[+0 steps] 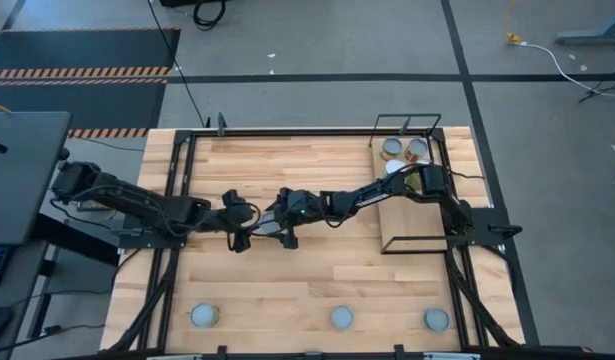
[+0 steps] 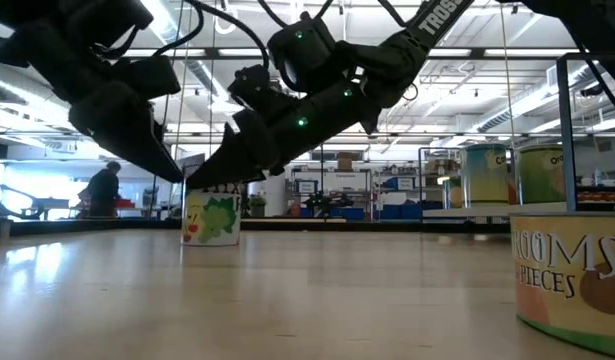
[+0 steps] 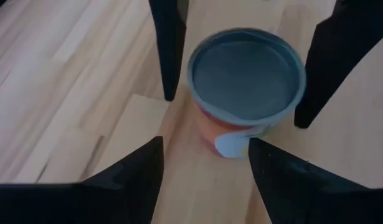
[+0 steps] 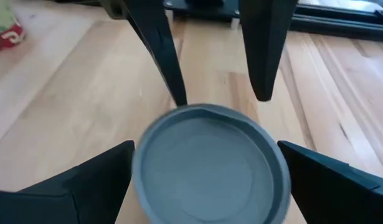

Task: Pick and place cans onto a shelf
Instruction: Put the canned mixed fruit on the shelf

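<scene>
Your left tool (image 1: 249, 228) and right tool (image 1: 275, 228) meet mid-tabletop (image 1: 317, 280) over one can (image 3: 246, 81). Right tool wide open around can, nothing gripped. Left tool part open, fingers (image 3: 167, 50) just beside can, hold not clear. Three cans (image 1: 342, 317) along near edge. Shelf (image 1: 412, 215) at right, cans (image 1: 393, 147) at its far end.

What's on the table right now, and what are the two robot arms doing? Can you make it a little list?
Middle can: upright on the table, where both arms meet
Right gripper: jaws open, one on each side of that can
Left gripper: jaws part open, just beside the can
Shelf: right side of table, two can tops showing at its far end
Waiting cans: three in a row along the near edge
</scene>
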